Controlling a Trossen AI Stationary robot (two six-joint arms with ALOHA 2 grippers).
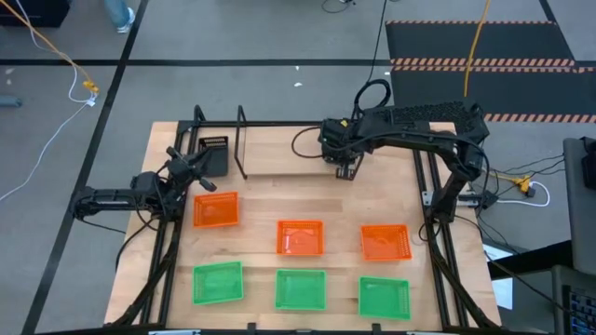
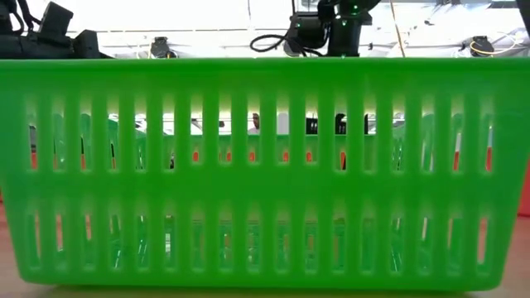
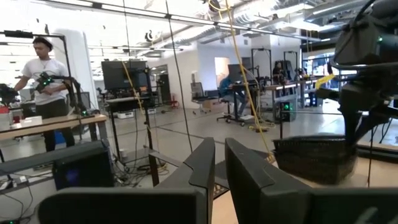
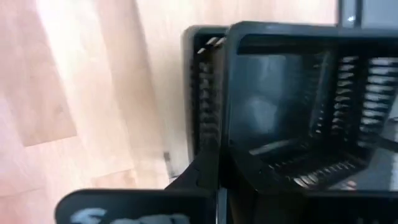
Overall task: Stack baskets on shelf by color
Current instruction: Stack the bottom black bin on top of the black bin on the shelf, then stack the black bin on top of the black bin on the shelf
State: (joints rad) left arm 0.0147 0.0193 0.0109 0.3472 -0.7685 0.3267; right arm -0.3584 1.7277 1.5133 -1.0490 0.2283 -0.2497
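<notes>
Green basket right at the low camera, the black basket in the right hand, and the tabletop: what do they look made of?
Green basket: looks like moulded plastic, slightly translucent, since light glows through its slotted wall. Black basket: likely the same kind of plastic, glossy, with soft highlights on its ribbed sides; the right hand is shut on its wall. Tabletop: pale wood or wood-look boards, with visible plank seams and grain.

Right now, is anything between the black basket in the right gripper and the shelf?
Mostly bare table. One upright bar of the shelf stands between the held black basket in the right gripper and the shelved black basket; the left gripper sits beside that spot.
</notes>
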